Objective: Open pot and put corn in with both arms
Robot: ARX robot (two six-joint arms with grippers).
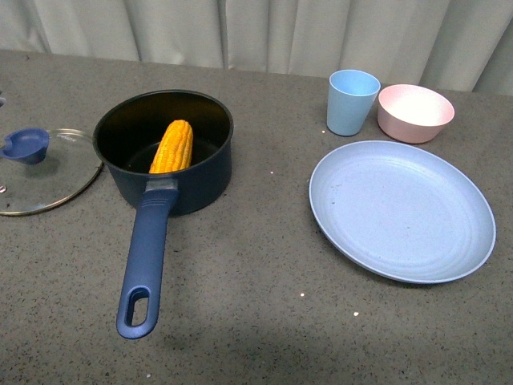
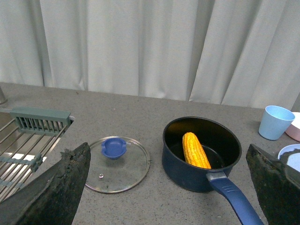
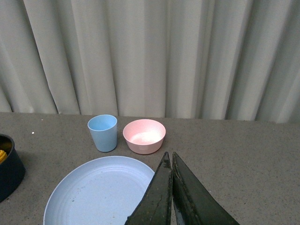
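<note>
With the corn (image 1: 171, 147) already leaning inside the open pot (image 1: 164, 152) on the counter (image 1: 256, 321), lid (image 1: 44, 170) just beside it, both arms should simply hold clear: left gripper (image 2: 164, 187) jaws gape wide and empty, right gripper (image 3: 171, 187) jaws pressed together, empty.

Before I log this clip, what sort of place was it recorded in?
Probably a staged kitchen counter: a grey speckled worktop with a saucepan holding corn, a glass lid beside it, and a sink with a rack at the far left. Pale curtains behind suggest a test setup.
</note>
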